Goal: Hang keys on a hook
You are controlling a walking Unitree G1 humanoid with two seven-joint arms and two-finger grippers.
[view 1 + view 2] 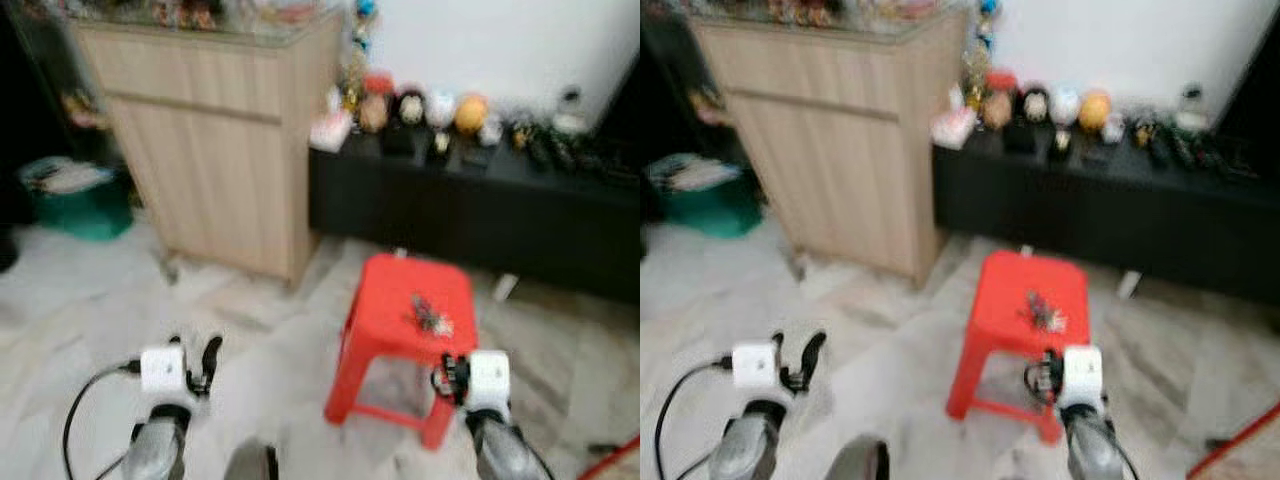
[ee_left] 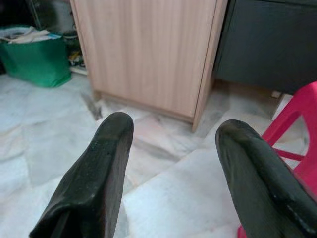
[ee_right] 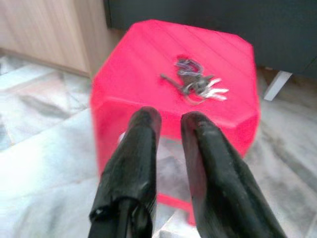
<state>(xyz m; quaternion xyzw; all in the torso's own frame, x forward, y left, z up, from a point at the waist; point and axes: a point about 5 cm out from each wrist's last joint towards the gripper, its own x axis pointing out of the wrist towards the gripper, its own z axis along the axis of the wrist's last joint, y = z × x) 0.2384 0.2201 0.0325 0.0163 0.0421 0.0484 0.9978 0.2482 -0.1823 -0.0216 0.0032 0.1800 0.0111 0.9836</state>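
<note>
Red plastic stool (image 1: pixel 405 300) on pale marble floor (image 1: pixel 250 330), in front of a long black low cabinet (image 1: pixel 480 210). Keys (image 3: pixel 194 83) lie loose on the stool's seat, near its middle, clear of the edges. Green bin (image 1: pixel 75 200) at far left holds pale papers or cloth; blurred. Wooden cabinet (image 1: pixel 215 140) stands between bin and black cabinet. Figurines (image 1: pixel 420 110) line the black cabinet's top.

Right gripper (image 3: pixel 171 121) hovers at the stool's near edge, fingers nearly together, grasping nothing. Left gripper (image 2: pixel 173 144) released, fingers spread wide over bare floor left of the stool.
</note>
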